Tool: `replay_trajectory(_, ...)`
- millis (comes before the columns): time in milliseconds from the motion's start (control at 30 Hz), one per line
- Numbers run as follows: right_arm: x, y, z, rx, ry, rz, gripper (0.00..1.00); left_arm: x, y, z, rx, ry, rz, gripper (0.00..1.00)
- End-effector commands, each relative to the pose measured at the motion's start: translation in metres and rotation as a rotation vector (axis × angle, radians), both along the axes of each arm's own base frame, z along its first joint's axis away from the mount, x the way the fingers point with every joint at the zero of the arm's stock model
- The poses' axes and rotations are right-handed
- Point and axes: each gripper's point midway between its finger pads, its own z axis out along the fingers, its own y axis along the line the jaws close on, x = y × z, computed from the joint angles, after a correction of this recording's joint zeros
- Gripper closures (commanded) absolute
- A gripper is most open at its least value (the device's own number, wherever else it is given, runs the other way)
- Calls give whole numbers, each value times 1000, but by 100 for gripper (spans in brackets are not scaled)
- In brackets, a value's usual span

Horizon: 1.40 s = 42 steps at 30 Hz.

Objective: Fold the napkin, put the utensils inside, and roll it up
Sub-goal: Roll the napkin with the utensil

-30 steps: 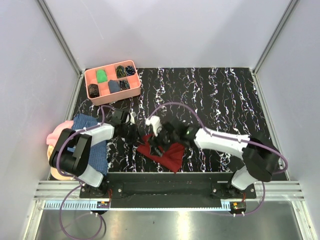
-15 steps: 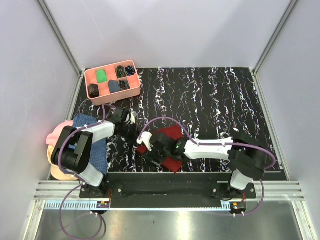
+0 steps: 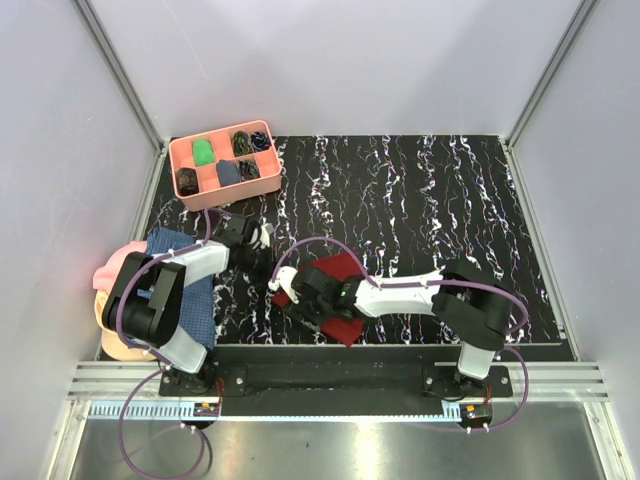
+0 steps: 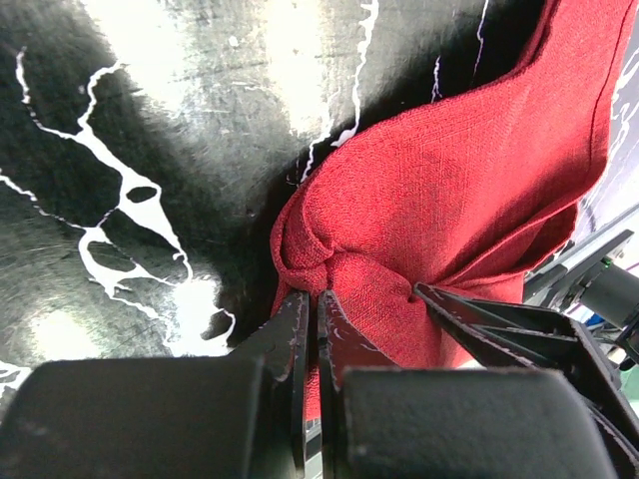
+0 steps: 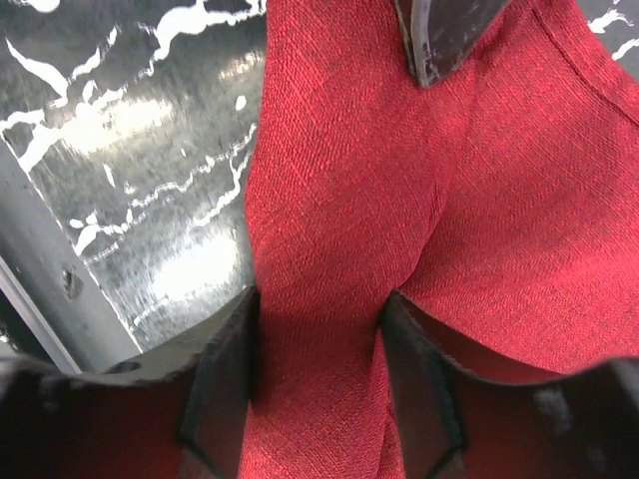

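Note:
The dark red napkin (image 3: 338, 270) lies rumpled near the table's front edge, between both arms. My left gripper (image 3: 272, 270) is shut on a bunched corner of the napkin (image 4: 449, 200), with its jaws (image 4: 312, 304) pinched tight on the cloth. My right gripper (image 3: 292, 298) is low over the napkin's near-left part. Its jaws (image 5: 319, 369) stand apart, astride a raised ridge of the napkin (image 5: 349, 150), and both pads touch the cloth. A left fingertip (image 5: 439, 40) pokes in at the top of the right wrist view. The utensils are out of view.
A pink compartment tray (image 3: 225, 190) holding small dark and green items sits at the back left. A blue checked cloth (image 3: 190, 300) and a pink cloth (image 3: 105, 275) lie under the left arm. The metal front rail (image 5: 40, 299) runs close beside the right gripper.
My right arm has come down onto the napkin's near-left part, and its jaws have narrowed around a ridge of cloth. More red cloth shows behind it. The left gripper has held still.

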Motion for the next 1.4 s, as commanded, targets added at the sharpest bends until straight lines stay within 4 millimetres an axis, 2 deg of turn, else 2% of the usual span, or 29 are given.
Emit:
replay_trajectory(0,-5,-12,-29,-114,54,-31,47,1,-3,8,-24,-12,-29,98)
replay_trajectory(33,-8,-12,-34,-125,77,-30,51,3,-4,10,-28,-24,-31,95)
replay_trajectory(67,-12,-16,-38,-144,101,-33,60,5,-4,13,-32,-37,-31,91)
replay_trajectory(167,-24,-20,-43,-140,207,-52,71,13,-1,22,-26,-82,-9,62)
replay_trajectory(200,-28,-20,-42,-129,237,-51,72,17,4,22,-7,-97,13,55)
replay_trajectory(233,-33,-20,-41,-107,301,-44,73,21,7,27,-1,-117,26,41)
replay_trajectory(300,-38,-20,-36,-75,369,-49,76,26,16,26,31,-133,66,30)
replay_trajectory(333,-40,-19,-34,-49,420,-45,76,25,20,27,40,-139,82,29)
replay_trajectory(433,-43,-15,-26,-4,500,-31,77,25,34,23,95,-159,140,26)
replay_trajectory(500,-35,-14,-22,30,550,-43,78,26,43,22,137,-183,182,26)
replay_trajectory(633,-31,-10,-10,111,677,-22,78,28,51,36,131,-307,240,25)
replay_trajectory(900,-13,-6,0,231,906,-30,80,23,26,67,-92,-512,194,27)
replay_trajectory(933,-10,-7,3,253,943,-28,80,18,25,62,-99,-501,190,27)
replay_trajectory(1100,-3,-8,0,290,1049,-34,80,18,11,65,-163,-525,145,28)
replay_trajectory(1367,4,-12,-9,301,1111,-65,80,18,-4,53,-196,-493,104,33)
